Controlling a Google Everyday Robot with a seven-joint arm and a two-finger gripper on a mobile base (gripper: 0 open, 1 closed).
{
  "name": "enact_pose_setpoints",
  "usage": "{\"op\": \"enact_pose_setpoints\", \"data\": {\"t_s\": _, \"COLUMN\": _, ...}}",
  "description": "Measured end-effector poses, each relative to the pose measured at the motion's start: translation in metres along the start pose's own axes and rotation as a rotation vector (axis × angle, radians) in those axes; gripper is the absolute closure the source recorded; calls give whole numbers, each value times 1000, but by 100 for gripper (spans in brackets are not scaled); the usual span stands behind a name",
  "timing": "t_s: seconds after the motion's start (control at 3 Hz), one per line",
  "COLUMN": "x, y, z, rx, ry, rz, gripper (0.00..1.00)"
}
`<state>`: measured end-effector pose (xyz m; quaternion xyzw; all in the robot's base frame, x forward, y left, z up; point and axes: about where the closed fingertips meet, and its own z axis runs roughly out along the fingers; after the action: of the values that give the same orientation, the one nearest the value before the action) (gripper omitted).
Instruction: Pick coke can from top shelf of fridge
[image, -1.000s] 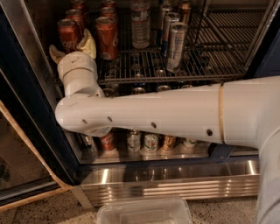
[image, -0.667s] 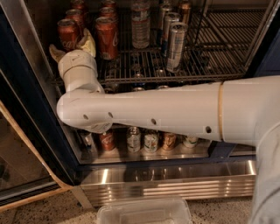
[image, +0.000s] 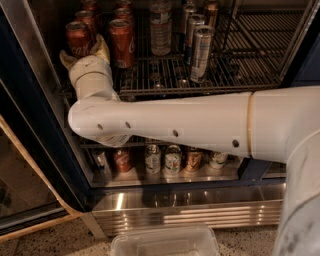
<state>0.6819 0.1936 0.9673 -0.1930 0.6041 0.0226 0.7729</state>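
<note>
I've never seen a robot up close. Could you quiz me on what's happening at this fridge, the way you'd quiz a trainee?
1. Where is the claw?
A. At the top shelf, right by a coke can
B. Down among the bottom row of cans
C. Hanging over the floor
2. True or false: the slim silver can lies on its side.
3. Fill in: the red coke cans stand toward the picture's ____ side of the top shelf.

Key: 1 A. 2 False, it stands upright. 3 left.
</note>
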Motion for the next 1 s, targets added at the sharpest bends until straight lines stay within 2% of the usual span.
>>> {"op": "enact_pose_setpoints", "data": {"t_s": 0.67, "x": 14, "y": -2, "z": 22, "rx": -20, "ry": 27, "rz": 17, "gripper": 37}}
{"op": "enact_pose_setpoints", "data": {"t_s": 1.0, "x": 19, "y": -2, "z": 36, "rx": -31, "ry": 35, "rz": 17, "gripper": 41}}
